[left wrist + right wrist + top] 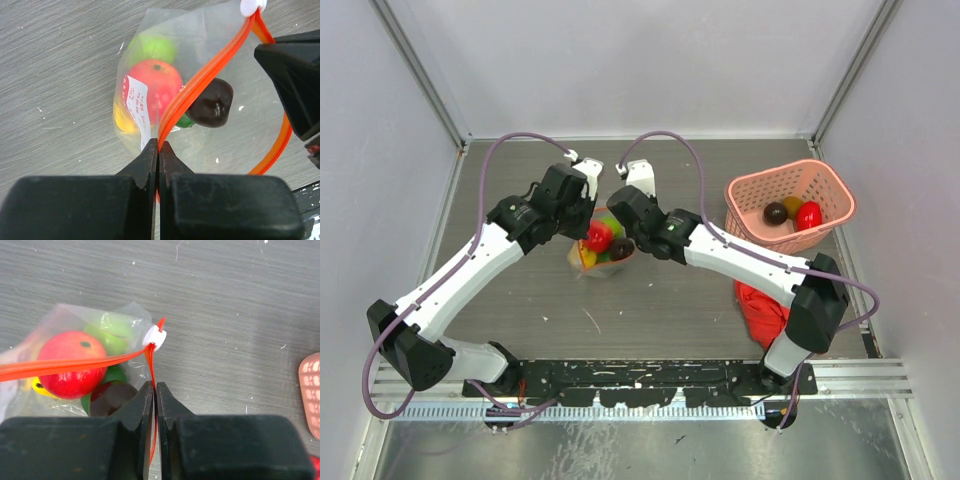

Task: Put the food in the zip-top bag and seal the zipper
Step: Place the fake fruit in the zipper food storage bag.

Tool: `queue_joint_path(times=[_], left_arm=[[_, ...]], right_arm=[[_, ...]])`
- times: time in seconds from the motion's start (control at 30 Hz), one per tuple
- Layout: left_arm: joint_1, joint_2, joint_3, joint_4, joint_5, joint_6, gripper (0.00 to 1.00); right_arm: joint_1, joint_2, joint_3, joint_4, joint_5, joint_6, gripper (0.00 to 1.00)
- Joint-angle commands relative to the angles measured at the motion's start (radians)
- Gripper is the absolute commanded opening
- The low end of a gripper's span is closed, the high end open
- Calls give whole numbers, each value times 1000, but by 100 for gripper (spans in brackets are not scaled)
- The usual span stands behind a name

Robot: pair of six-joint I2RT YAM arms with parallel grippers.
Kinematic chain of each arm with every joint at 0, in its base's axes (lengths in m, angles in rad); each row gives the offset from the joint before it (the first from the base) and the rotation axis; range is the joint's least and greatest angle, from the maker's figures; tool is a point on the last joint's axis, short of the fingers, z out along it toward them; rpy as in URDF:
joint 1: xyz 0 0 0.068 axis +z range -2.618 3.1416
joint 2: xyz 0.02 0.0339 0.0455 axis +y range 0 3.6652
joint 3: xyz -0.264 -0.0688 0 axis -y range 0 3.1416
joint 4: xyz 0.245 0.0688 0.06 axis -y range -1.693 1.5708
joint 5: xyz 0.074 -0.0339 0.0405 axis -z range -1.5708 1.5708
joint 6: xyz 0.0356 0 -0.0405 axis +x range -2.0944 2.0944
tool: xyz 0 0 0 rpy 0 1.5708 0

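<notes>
Left wrist cam: my left pincer is pinched tight on the orange zipper of the clear bag — bag hangs in the air w/ red, green, yellow & brown fruit inside. Mouth gapes open. Meanwhile my right pincer clamps the zipper too, just below the white slider.

The clear zip-top bag sits between the grippers, mouth open. Its red-orange zipper is pinched by the left gripper and, just below the white slider, by the right gripper. Just beyond the left gripper, the bag holds a red fruit, green fruit, yellow fruit and dark brown fruit.
</notes>
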Motion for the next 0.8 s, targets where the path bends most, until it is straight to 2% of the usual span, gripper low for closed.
queue_joint_path(times=[0.0, 0.3, 0.53, 0.77], left_arm=[[-2, -18, 48, 21, -27, 0, 0], [7, -24, 51, 16, -67, -8, 0], [8, -33, 51, 19, -76, -12, 0], [9, -35, 49, 26, -44, -13, 0]], right_arm=[[-1, -45, 104, -22, 56, -33, 11], [-2, -56, 143, -66, 141, -63, 8], [-11, -31, 184, -190, 240, -6, 6], [-12, -53, 161, -99, 65, -58, 10]])
